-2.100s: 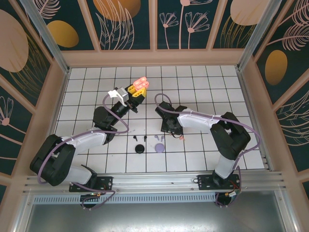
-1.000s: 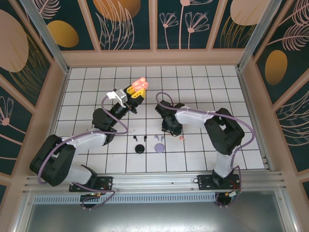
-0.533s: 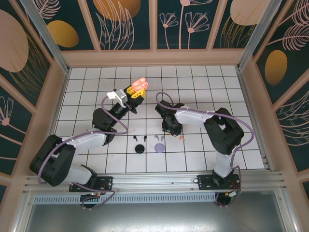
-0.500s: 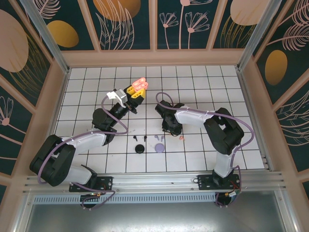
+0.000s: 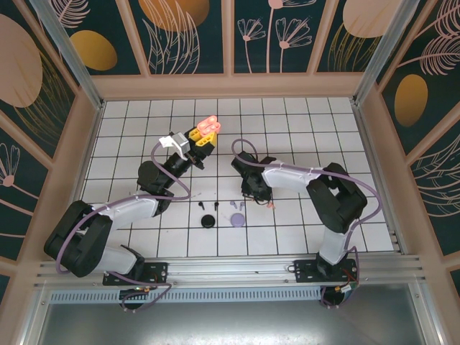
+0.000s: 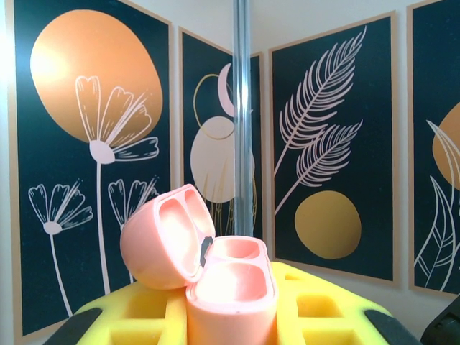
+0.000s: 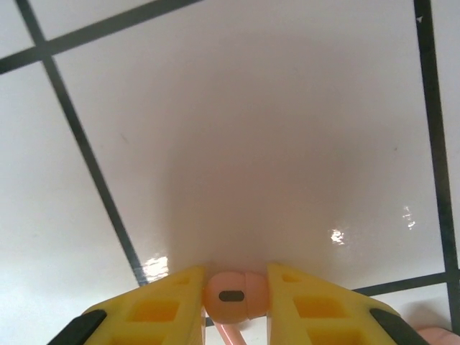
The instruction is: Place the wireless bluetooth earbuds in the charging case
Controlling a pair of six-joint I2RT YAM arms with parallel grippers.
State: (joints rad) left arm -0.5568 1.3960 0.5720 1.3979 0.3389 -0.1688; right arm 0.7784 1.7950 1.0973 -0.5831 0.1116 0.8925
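Observation:
My left gripper point(image 5: 200, 141) is raised and shut on the salmon-pink charging case point(image 5: 209, 125). In the left wrist view the case point(image 6: 232, 287) stands upright between the yellow fingers point(image 6: 327, 313), with its lid point(image 6: 159, 241) swung open and both wells empty. My right gripper point(image 5: 256, 194) is down at the tile, part open, with a salmon-pink earbud point(image 7: 233, 295) between its yellow pads point(image 7: 169, 309). A second salmon earbud point(image 5: 270, 205) lies just right of it. Two black earbuds point(image 5: 202, 206) and two lilac earbuds point(image 5: 232, 206) lie on the tiles.
A round black case point(image 5: 208, 221) and a lilac case point(image 5: 237, 218) rest in front of the loose earbuds. The white grid floor point(image 5: 302, 129) has free room at the back and on the right. Wooden walls point(image 5: 374, 144) enclose the cell.
The right gripper has settled lower over the tile, its elbow shifting a little. The left arm keeps the open case still.

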